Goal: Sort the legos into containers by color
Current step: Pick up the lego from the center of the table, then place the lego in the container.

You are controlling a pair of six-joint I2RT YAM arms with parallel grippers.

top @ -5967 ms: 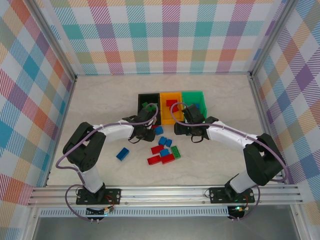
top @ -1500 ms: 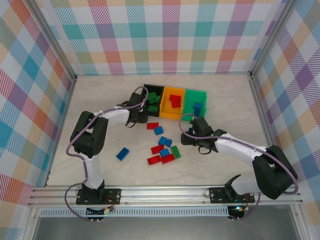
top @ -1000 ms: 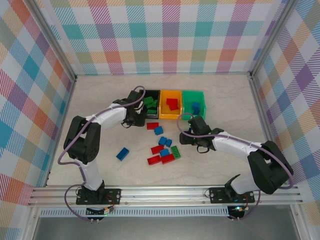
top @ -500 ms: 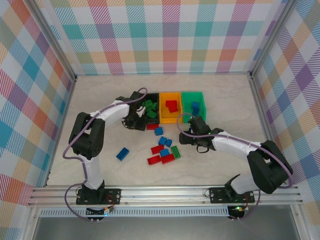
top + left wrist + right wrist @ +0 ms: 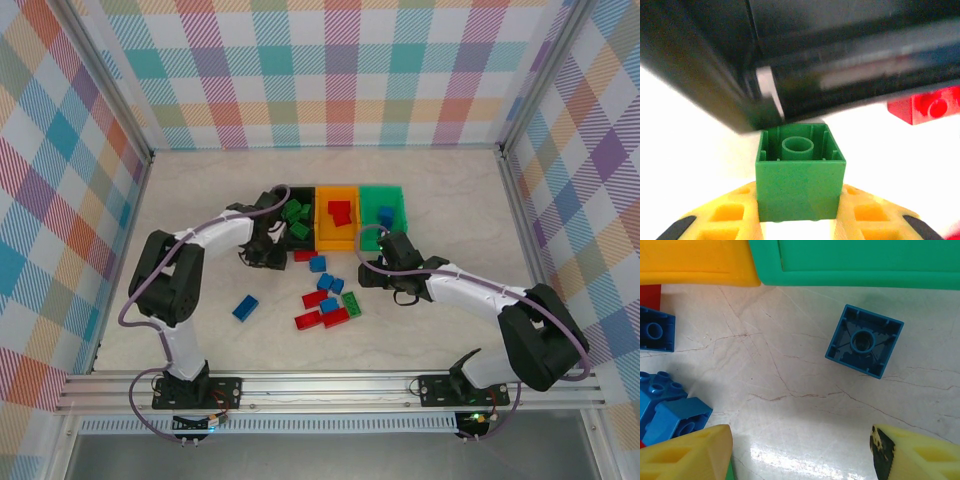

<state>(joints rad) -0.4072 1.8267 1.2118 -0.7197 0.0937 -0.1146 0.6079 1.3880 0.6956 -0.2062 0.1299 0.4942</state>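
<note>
Top external view, read left to right. Over the last second and a half the left gripper (image 5: 272,252) is brought from the left side of the black bin (image 5: 295,189) round to its near wall, and the joined row of three containers is shifted slightly leftward. In the left wrist view a green brick (image 5: 800,182) is clamped between the yellow fingers (image 5: 725,217), just before the bin's dark wall. It is judged not yet delivered. Three or four green bricks are counted in the black bin, two red in the orange bin (image 5: 338,244) and one blue in the green bin (image 5: 401,228). Loose on the table (image 5: 200,180) are counted four red, about five blue and one green. The right gripper (image 5: 388,266) is held spread and empty above a further, upturned blue brick (image 5: 864,341) lying near the green bin.
</note>
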